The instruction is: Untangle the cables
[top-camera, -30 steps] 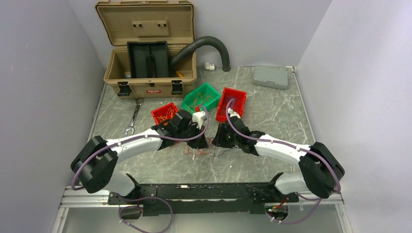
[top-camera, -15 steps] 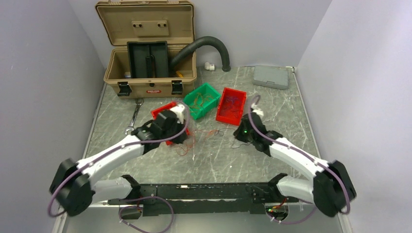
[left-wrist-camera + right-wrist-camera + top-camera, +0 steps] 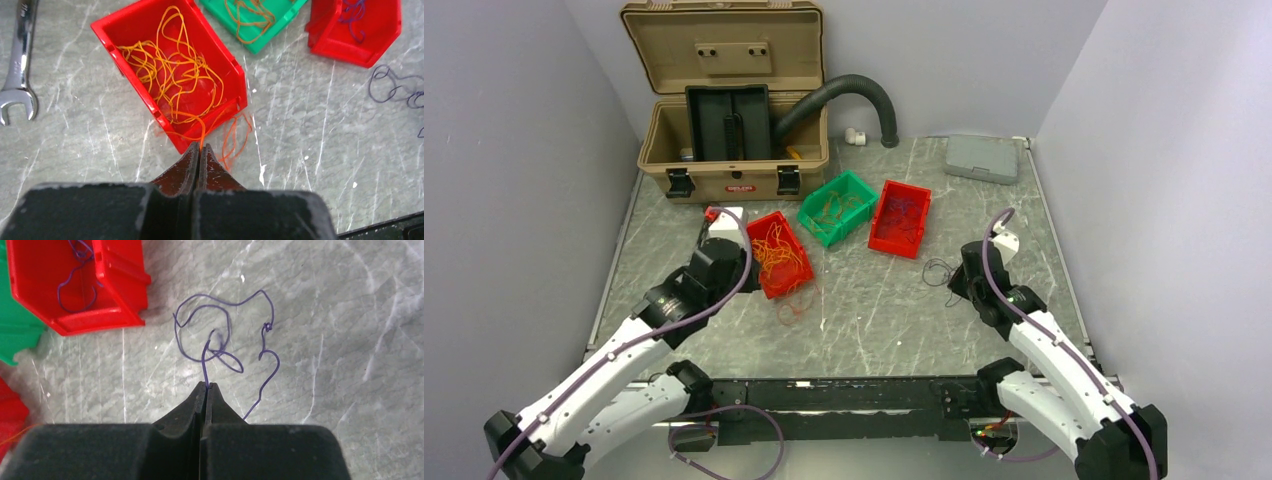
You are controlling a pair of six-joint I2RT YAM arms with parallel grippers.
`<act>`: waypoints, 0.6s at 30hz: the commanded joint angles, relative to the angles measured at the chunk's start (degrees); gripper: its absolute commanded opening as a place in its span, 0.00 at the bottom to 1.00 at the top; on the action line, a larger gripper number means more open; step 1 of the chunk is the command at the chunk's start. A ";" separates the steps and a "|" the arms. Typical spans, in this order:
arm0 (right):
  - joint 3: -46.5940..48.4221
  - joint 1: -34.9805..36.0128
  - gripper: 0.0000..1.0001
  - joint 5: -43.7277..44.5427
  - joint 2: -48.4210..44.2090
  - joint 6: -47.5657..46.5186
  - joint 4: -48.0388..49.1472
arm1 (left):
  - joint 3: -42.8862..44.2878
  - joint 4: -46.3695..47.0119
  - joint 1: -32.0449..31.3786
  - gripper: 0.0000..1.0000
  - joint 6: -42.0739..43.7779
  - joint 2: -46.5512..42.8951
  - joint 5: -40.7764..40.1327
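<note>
- Left tool [image 3: 200, 148] clamped on thin orange wire strand [image 3: 203, 131]; pull may drag red plastic bin [image 3: 241, 90].
- Right tool [image 3: 206, 386] pinching thin purple wire [image 3: 203, 365]; tug may tighten loops.

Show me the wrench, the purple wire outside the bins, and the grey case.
wrench [image 3: 22, 50], left wrist view, on its shaft.
purple wire [image 3: 205, 367], right wrist view, on the straight strand at its near end.
grey case [image 3: 982, 157], top external view, on the middle of its lid.
</note>
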 commanded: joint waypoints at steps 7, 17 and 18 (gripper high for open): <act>2.22 -0.22 0.00 -6.09 -0.14 -2.53 -1.92 | 1.11 -3.28 0.23 0.00 -0.45 5.43 2.08; 3.52 -0.29 0.14 -10.45 2.53 -1.98 -3.63 | -1.55 3.09 0.21 0.00 1.94 8.27 13.35; 3.77 -0.26 0.26 -9.45 2.65 -1.46 -4.43 | -2.15 4.09 0.21 0.00 2.04 8.79 15.19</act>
